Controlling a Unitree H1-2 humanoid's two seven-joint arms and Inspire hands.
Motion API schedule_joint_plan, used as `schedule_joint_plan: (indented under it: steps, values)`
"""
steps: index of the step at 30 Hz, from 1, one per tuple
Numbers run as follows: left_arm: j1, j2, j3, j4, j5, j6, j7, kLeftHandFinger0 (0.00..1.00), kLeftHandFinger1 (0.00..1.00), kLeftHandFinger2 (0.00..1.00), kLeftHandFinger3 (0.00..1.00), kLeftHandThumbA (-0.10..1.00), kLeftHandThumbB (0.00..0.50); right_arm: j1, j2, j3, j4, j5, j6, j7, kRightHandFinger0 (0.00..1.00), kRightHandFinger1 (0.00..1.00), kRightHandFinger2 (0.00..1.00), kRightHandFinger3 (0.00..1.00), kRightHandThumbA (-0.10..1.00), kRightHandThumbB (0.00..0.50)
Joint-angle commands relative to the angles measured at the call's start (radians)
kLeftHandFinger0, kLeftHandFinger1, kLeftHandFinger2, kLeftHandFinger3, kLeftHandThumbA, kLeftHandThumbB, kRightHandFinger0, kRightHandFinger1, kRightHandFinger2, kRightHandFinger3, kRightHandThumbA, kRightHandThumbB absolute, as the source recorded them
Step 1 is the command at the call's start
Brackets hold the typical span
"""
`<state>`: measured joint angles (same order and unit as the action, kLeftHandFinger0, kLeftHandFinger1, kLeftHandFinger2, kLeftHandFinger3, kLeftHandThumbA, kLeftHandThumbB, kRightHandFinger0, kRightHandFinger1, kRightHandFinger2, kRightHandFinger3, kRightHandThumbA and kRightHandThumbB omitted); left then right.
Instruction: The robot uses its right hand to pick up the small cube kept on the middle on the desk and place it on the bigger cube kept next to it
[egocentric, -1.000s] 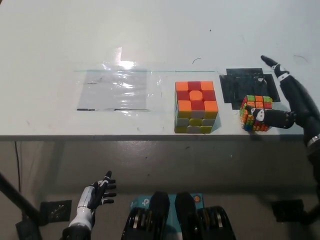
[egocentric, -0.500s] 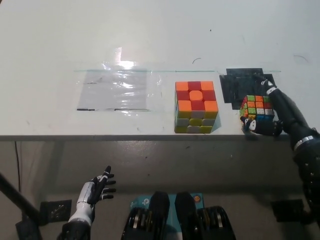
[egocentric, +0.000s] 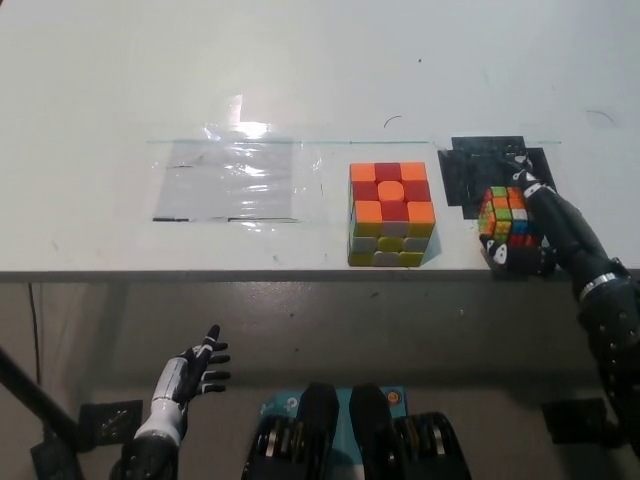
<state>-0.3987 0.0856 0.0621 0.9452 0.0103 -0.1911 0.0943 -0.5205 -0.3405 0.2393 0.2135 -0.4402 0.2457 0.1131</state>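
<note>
The small multicoloured cube (egocentric: 503, 218) sits near the desk's front edge, right of centre, beside a black patch (egocentric: 490, 170). My black right hand (egocentric: 535, 225) is wrapped around it from the right, fingers over its far side and thumb under its front. The bigger cube (egocentric: 391, 213), orange and red on top with yellow and white sides, stands to its left, apart from it. My white left hand (egocentric: 185, 378) hangs open below the desk edge at the lower left.
A clear plastic sheet (egocentric: 228, 180) lies flat on the white desk (egocentric: 300, 70) left of the bigger cube. The desk's front edge runs just below both cubes.
My right hand has closed in from an open spread onto the small cube, which has tilted slightly. The left hand has shifted slightly below the desk.
</note>
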Motion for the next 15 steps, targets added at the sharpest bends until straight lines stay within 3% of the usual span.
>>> schedule_joint_plan:
  steps: [1, 2, 3, 6, 8, 9, 11, 12, 14, 15]
  values:
    - [-0.042, 0.014, -0.007, -0.009, 0.006, -0.024, -0.002, 0.65, 0.61, 0.67, 0.67, 0.82, 0.074, -0.039, -0.014, 0.026, 0.030, -0.041, -0.079, -0.017, 1.00, 1.00, 1.00, 1.00, 0.58, 0.445]
    - [-0.048, 0.015, -0.006, 0.005, 0.004, -0.031, -0.004, 0.64, 0.60, 0.67, 0.67, 0.82, 0.078, -0.046, -0.028, 0.045, 0.033, -0.062, -0.086, -0.006, 1.00, 1.00, 1.00, 1.00, 0.57, 0.411]
    - [-0.048, 0.015, -0.006, 0.006, 0.004, -0.032, -0.004, 0.64, 0.60, 0.66, 0.67, 0.82, 0.078, -0.047, -0.030, 0.047, 0.034, -0.065, -0.088, -0.005, 1.00, 1.00, 1.00, 1.00, 0.57, 0.417]
    - [-0.046, 0.019, -0.016, -0.010, 0.014, -0.014, -0.010, 0.67, 0.63, 0.70, 0.72, 0.86, 0.074, -0.063, -0.051, 0.077, 0.059, -0.095, -0.117, -0.003, 0.81, 1.00, 1.00, 1.00, 0.55, 0.388]
    - [-0.046, 0.021, -0.019, -0.016, 0.016, -0.007, -0.006, 0.69, 0.64, 0.72, 0.72, 0.86, 0.085, -0.074, -0.054, 0.091, 0.094, -0.110, -0.153, -0.029, 0.75, 0.81, 1.00, 1.00, 0.51, 0.368]
    - [-0.043, 0.019, -0.014, -0.025, 0.010, -0.003, -0.005, 0.68, 0.64, 0.71, 0.70, 0.83, 0.079, -0.076, -0.052, 0.093, 0.102, -0.109, -0.180, -0.044, 0.65, 0.66, 0.87, 1.00, 0.40, 0.324]
    - [-0.041, 0.018, -0.014, -0.036, 0.004, -0.005, -0.013, 0.67, 0.62, 0.69, 0.67, 0.82, 0.062, -0.081, -0.048, 0.101, 0.113, -0.127, -0.224, -0.080, 0.30, 0.28, 0.54, 1.00, 0.24, 0.262]
    - [-0.044, 0.020, -0.015, -0.037, 0.005, -0.003, -0.015, 0.66, 0.62, 0.68, 0.67, 0.82, 0.065, -0.081, -0.047, 0.099, 0.114, -0.129, -0.228, -0.084, 0.19, 0.18, 0.45, 1.00, 0.21, 0.261]
    - [-0.045, 0.022, -0.017, -0.032, 0.007, -0.011, -0.016, 0.65, 0.61, 0.67, 0.66, 0.82, 0.072, -0.086, -0.050, 0.124, 0.115, -0.177, -0.236, -0.104, 0.00, 0.02, 0.29, 1.00, 0.02, 0.127]
    - [-0.047, 0.022, -0.017, -0.028, 0.007, -0.012, -0.015, 0.64, 0.60, 0.67, 0.66, 0.82, 0.081, -0.086, -0.050, 0.129, 0.118, -0.194, -0.249, -0.126, 0.00, 0.00, 0.19, 1.00, -0.08, 0.096]
